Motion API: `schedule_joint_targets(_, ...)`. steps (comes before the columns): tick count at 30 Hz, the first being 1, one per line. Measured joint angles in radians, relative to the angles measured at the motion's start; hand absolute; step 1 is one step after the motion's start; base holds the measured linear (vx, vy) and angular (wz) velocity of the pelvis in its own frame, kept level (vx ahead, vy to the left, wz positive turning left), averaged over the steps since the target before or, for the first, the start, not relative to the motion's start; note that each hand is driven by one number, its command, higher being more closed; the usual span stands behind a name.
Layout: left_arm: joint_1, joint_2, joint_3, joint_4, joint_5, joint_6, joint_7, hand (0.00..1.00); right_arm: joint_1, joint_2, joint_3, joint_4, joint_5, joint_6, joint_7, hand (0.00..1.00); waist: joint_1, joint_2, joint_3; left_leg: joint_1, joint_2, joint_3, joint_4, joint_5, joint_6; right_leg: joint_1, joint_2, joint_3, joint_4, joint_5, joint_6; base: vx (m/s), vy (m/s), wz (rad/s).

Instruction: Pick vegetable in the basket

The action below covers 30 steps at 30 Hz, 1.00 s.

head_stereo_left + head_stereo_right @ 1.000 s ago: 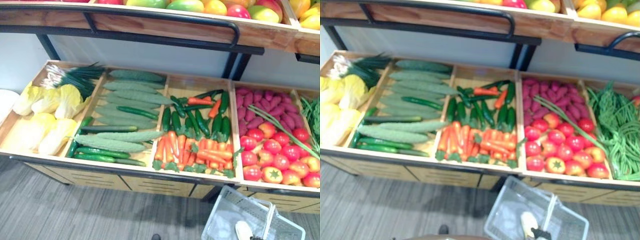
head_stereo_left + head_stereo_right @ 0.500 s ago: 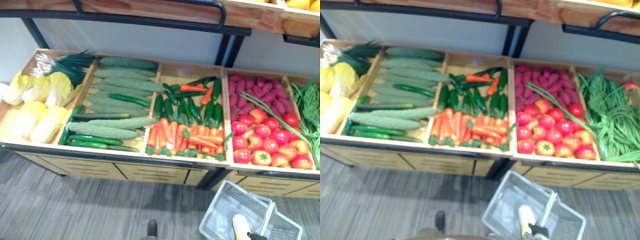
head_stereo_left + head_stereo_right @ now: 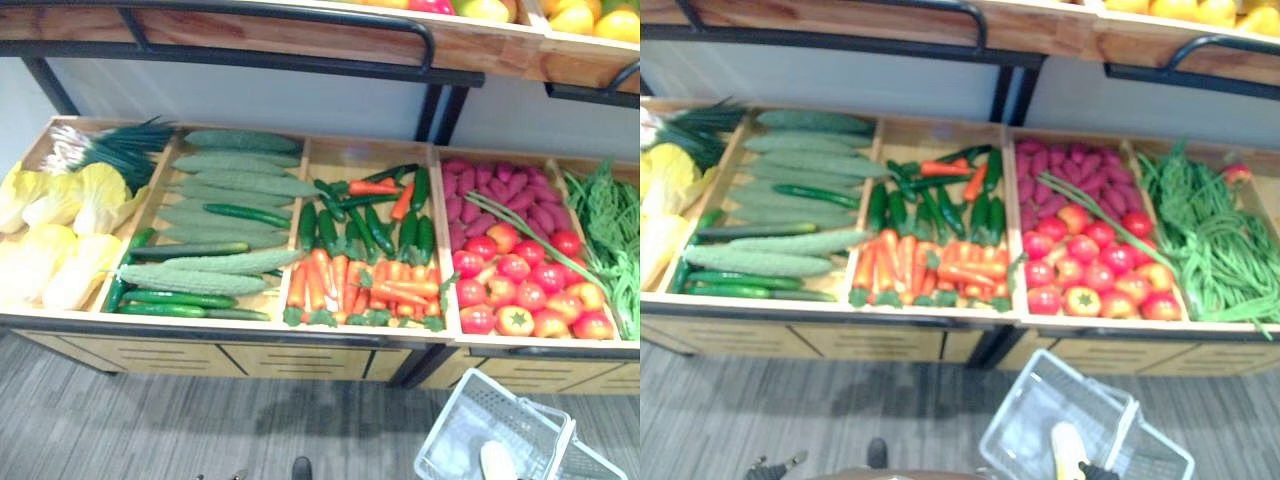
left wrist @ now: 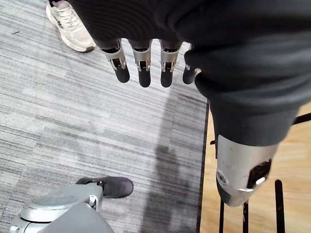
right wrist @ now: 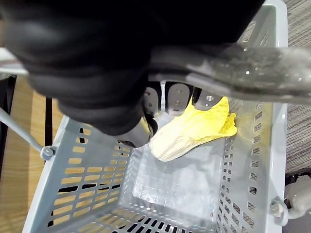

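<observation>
A grey plastic basket hangs low in front of the vegetable stand, at my lower right. One pale yellow cabbage lies inside it, also seen from the head as the cabbage. My right hand has its fingers curled round the basket's handle. My left hand hangs over the grey floor with its fingers straight and nothing in it. On the stand lie yellow cabbages, long green gourds and cucumbers, carrots and tomatoes.
The wooden stand has divided bins, also with scallions, purple sweet potatoes and green beans. A shelf of fruit on a black frame overhangs the back. A person's white shoe stands on the floor near my left hand.
The camera has swung to the right, so the stand sits further left in the picture. The basket still hangs from my right hand with the cabbage in it.
</observation>
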Motion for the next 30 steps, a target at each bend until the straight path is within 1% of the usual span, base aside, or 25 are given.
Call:
schedule_joint_targets(3, 0.012, 0.001, 0.048, 0.002, -0.001, 0.002, 0.006, 0.00, -0.010, -0.006, -0.014, 0.018, -0.016, 0.000, -0.002, 1.00, 0.001, 0.004, -0.005, 0.001, -0.007, -0.020, 0.000, 0.004, 0.002, 0.000, 0.001, 0.000, 0.013, 0.000, 0.000, 0.10, 0.001, 0.18)
schedule_joint_targets(6, 0.018, 0.008, 0.104, 0.001, 0.006, 0.002, 0.069, 0.00, -0.015, -0.019, -0.032, 0.037, -0.032, 0.000, -0.005, 1.00, 0.003, 0.016, -0.018, 0.006, -0.009, -0.027, 0.000, 0.004, 0.002, 0.003, 0.002, 0.000, 0.023, 0.000, 0.000, 0.08, -0.019, 0.13)
schedule_joint_targets(7, 0.020, 0.017, 0.109, 0.001, 0.020, 0.002, 0.092, 0.00, -0.021, -0.029, -0.032, 0.049, -0.054, -0.001, -0.007, 1.00, 0.003, 0.023, -0.020, 0.009, -0.009, -0.031, 0.000, 0.004, 0.002, 0.009, 0.003, -0.001, 0.022, 0.000, 0.000, 0.07, -0.041, 0.08)
schedule_joint_targets(10, 0.019, 0.034, 0.135, -0.013, 0.034, 0.002, 0.143, 0.00, -0.025, -0.040, -0.047, 0.059, -0.064, -0.002, -0.027, 1.00, 0.002, 0.039, -0.025, 0.016, -0.010, -0.041, 0.000, 0.004, 0.002, 0.021, 0.004, -0.005, 0.022, 0.000, 0.000, 0.04, -0.038, 0.11)
schedule_joint_targets(11, 0.019, 0.035, 0.138, -0.048, 0.046, 0.002, 0.165, 0.00, -0.028, -0.040, -0.067, 0.059, -0.076, -0.003, -0.032, 1.00, 0.003, 0.047, -0.023, 0.016, -0.009, -0.045, 0.000, 0.005, 0.001, 0.024, 0.005, -0.009, 0.019, 0.000, 0.000, 0.02, -0.043, 0.11)
schedule_joint_targets(13, 0.027, 0.031, 0.131, -0.140, 0.055, 0.003, 0.197, 0.00, -0.027, -0.039, -0.075, 0.059, -0.090, -0.003, -0.043, 1.00, 0.004, 0.052, -0.022, 0.015, -0.011, -0.048, 0.000, 0.007, 0.002, 0.032, 0.005, -0.014, 0.006, 0.000, -0.001, 0.01, -0.051, 0.06)
schedule_joint_targets(15, 0.064, 0.024, 0.086, -0.341, 0.085, 0.001, 0.234, 0.00, -0.021, -0.038, -0.082, 0.056, -0.094, -0.003, -0.046, 1.00, 0.005, 0.055, -0.022, 0.002, -0.011, -0.052, -0.001, 0.008, 0.002, 0.032, 0.005, -0.025, -0.009, -0.001, -0.003, 0.00, -0.043, 0.04)
schedule_joint_targets(16, 0.072, 0.019, 0.076, -0.404, 0.099, -0.001, 0.243, 0.00, -0.018, -0.037, -0.090, 0.054, -0.094, -0.003, -0.046, 1.00, 0.005, 0.055, -0.022, -0.003, -0.011, -0.053, -0.001, 0.008, 0.003, 0.032, 0.003, -0.026, -0.012, -0.003, -0.005, 0.00, -0.046, 0.07)
schedule_joint_targets(18, 0.109, -0.016, 0.036, -0.625, 0.140, -0.008, 0.267, 0.00, -0.006, -0.036, -0.115, 0.048, -0.094, -0.002, -0.048, 1.00, 0.010, 0.055, -0.022, -0.008, -0.014, -0.053, -0.001, 0.011, 0.006, 0.035, -0.001, -0.025, -0.025, -0.003, -0.006, 0.01, -0.037, 0.01)
schedule_joint_targets(19, 0.114, -0.023, 0.025, -0.666, 0.151, -0.009, 0.269, 0.00, -0.003, -0.035, -0.118, 0.046, -0.094, -0.002, -0.048, 1.00, 0.009, 0.056, -0.022, -0.008, -0.015, -0.053, -0.001, 0.012, 0.008, 0.035, -0.001, -0.025, -0.025, -0.003, -0.006, 0.00, 0.000, 0.00)
schedule_joint_targets(21, 0.118, -0.044, -0.038, -0.806, 0.213, -0.011, 0.272, 0.00, 0.014, -0.026, -0.141, 0.026, -0.094, 0.004, -0.051, 1.00, 0.009, 0.055, -0.022, 0.000, -0.015, -0.052, -0.001, 0.014, 0.010, 0.044, -0.002, -0.023, -0.025, -0.003, -0.006, 0.00, 0.000, 0.00)
schedule_joint_targets(23, 0.117, -0.047, -0.082, -0.864, 0.242, -0.019, 0.272, 0.00, 0.028, -0.019, -0.145, 0.007, -0.094, 0.006, -0.052, 1.00, 0.007, 0.055, -0.022, 0.005, -0.014, -0.052, -0.001, 0.014, 0.010, 0.050, -0.001, -0.022, -0.025, -0.003, -0.006, 0.01, -0.016, -0.02)
schedule_joint_targets(25, 0.118, -0.046, -0.116, -0.927, 0.262, -0.043, 0.272, 0.00, 0.035, -0.016, -0.145, -0.005, -0.094, 0.006, -0.054, 1.00, 0.005, 0.054, -0.022, 0.009, -0.009, -0.042, -0.001, 0.014, 0.010, 0.049, 0.002, -0.012, -0.025, -0.005, -0.008, 0.02, -0.039, -0.11)
schedule_joint_targets(28, 0.116, -0.045, -0.134, -0.988, 0.273, -0.046, 0.274, 0.00, 0.042, -0.015, -0.138, -0.023, -0.094, 0.013, -0.054, 1.00, 0.003, 0.054, -0.022, 0.018, 0.000, -0.016, -0.001, 0.010, 0.005, 0.049, 0.006, 0.005, -0.030, -0.005, -0.009, 0.01, -0.038, -0.26)
schedule_joint_targets(30, 0.114, -0.033, -0.174, -1.046, 0.284, -0.057, 0.273, 0.00, 0.045, -0.015, -0.135, -0.024, -0.093, 0.013, -0.054, 1.00, 0.002, 0.053, -0.022, 0.017, 0.004, -0.002, -0.001, 0.004, 0.007, 0.048, 0.007, 0.012, -0.043, -0.005, -0.009, -0.01, -0.043, -0.24)
